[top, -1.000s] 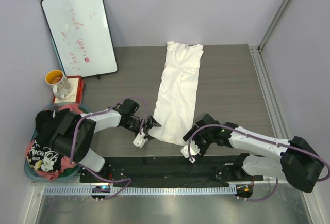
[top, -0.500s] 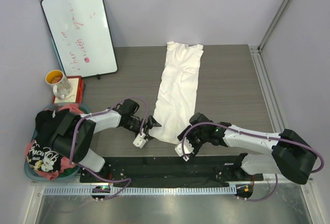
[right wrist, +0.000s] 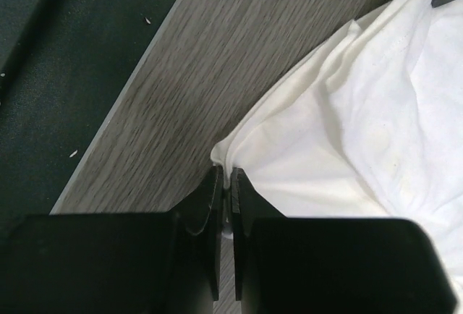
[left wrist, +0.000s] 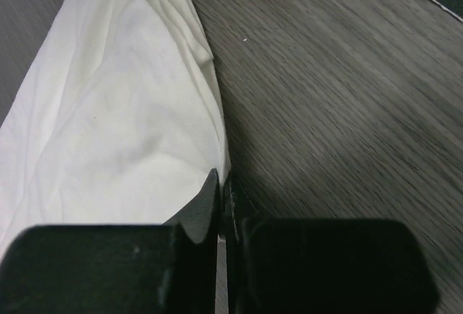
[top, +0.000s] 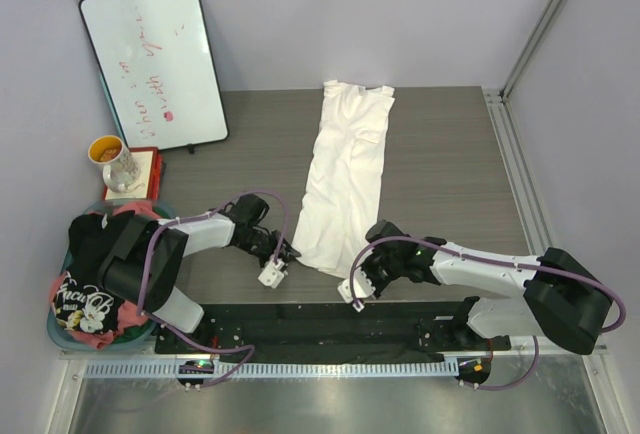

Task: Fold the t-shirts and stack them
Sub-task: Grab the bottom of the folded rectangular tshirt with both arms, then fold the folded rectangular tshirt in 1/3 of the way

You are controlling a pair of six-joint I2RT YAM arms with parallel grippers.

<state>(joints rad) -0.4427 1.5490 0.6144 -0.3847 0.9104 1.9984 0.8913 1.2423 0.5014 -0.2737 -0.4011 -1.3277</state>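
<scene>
**Top view.** Round teal-rimmed plastic laundry basket sits at the near-left table corner, beside the left arm's base. In it, a crumpled black fabric t-shirt with pale lettering lies on top. A pink-red fabric t-shirt shows at the far rim. Behind the basket, a whitish mug holds something orange (cannot tell what).

A long white t-shirt of soft fabric lies mid-table as a narrow strip, running from the far edge toward the arms. Both arms are stretched low over the grey wood-grain table. The left gripper is at the strip's near-left corner and the right gripper at its near-right corner.

**Left wrist view.** The black fingers are pressed together, with the white t-shirt edge pinched between them (hem just at the tips). Bare table lies to the right.

**Right wrist view.** The fingers are closed, and the white t-shirt corner is caught in the narrow slit. The cloth spreads away to the right. A black mat lies at the left.
</scene>
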